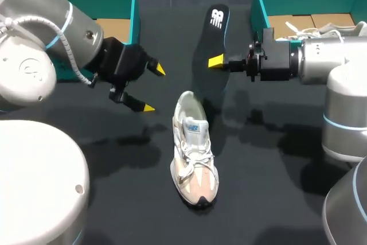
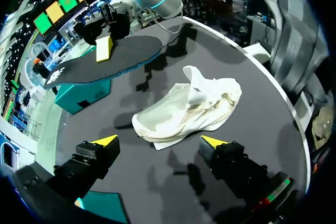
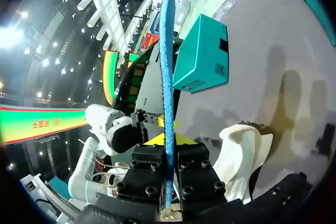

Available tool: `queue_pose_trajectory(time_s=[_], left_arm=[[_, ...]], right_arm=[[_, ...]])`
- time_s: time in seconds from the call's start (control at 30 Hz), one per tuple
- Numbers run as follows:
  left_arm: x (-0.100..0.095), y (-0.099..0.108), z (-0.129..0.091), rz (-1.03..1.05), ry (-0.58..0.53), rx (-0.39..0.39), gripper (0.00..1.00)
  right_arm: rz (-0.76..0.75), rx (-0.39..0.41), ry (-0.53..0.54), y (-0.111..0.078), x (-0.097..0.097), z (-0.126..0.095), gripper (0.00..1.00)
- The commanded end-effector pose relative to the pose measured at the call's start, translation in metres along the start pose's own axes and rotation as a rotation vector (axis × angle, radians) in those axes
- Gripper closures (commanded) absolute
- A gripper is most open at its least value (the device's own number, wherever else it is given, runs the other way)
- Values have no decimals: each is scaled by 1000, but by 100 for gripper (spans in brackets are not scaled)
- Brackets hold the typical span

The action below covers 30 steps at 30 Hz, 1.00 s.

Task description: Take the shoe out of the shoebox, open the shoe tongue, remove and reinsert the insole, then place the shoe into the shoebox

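A white and beige shoe [image 1: 194, 156] lies on the black table, toe toward the near edge, tongue pulled up. My right gripper [image 1: 217, 61] is shut on a dark insole [image 1: 210, 44] with a blue edge, held in the air beyond the shoe's heel. From the right wrist the insole [image 3: 168, 77] shows edge-on between the fingers, the shoe [image 3: 241, 153] beside them. My left gripper [image 1: 150, 88] hangs open to the left of the shoe with nothing in it. In the left wrist view the shoe [image 2: 189, 109] lies ahead of the open gripper [image 2: 159, 141], the insole [image 2: 105, 61] above and beyond it.
A teal shoebox [image 1: 135, 10] stands at the back left. A second teal box [image 1: 258, 4] at the back right holds another white shoe [image 1: 327, 28]. Bare black table surrounds the shoe on the near side.
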<state>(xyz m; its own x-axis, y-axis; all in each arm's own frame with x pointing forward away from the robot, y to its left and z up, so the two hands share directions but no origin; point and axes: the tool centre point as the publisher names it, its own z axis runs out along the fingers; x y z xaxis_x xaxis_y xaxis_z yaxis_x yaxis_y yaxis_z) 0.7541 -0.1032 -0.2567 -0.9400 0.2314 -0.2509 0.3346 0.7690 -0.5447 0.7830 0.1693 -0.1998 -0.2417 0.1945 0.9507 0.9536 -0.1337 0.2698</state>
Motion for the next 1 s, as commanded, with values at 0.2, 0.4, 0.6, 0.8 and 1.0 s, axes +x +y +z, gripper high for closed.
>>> queue_pose_trajectory(time_s=[0.2, 0.4, 0.6, 0.8, 1.0], left_arm=[[-1, 15, 21, -331, 89, -99, 0], [-1, 15, 21, -331, 89, -99, 0], [7, 22, 37, -337, 112, -67, 0], [15, 29, 42, -271, 110, -34, 0], [20, 28, 42, -206, 148, -23, 0]], right_arm=[[-49, 11, 30, -10, -19, 7, 100], [-49, 11, 30, -10, -19, 7, 100], [-102, 33, 60, -7, -24, 12, 100], [-254, 83, 176, 0, -31, 19, 100], [-262, 101, 189, 2, -37, 22, 100]])
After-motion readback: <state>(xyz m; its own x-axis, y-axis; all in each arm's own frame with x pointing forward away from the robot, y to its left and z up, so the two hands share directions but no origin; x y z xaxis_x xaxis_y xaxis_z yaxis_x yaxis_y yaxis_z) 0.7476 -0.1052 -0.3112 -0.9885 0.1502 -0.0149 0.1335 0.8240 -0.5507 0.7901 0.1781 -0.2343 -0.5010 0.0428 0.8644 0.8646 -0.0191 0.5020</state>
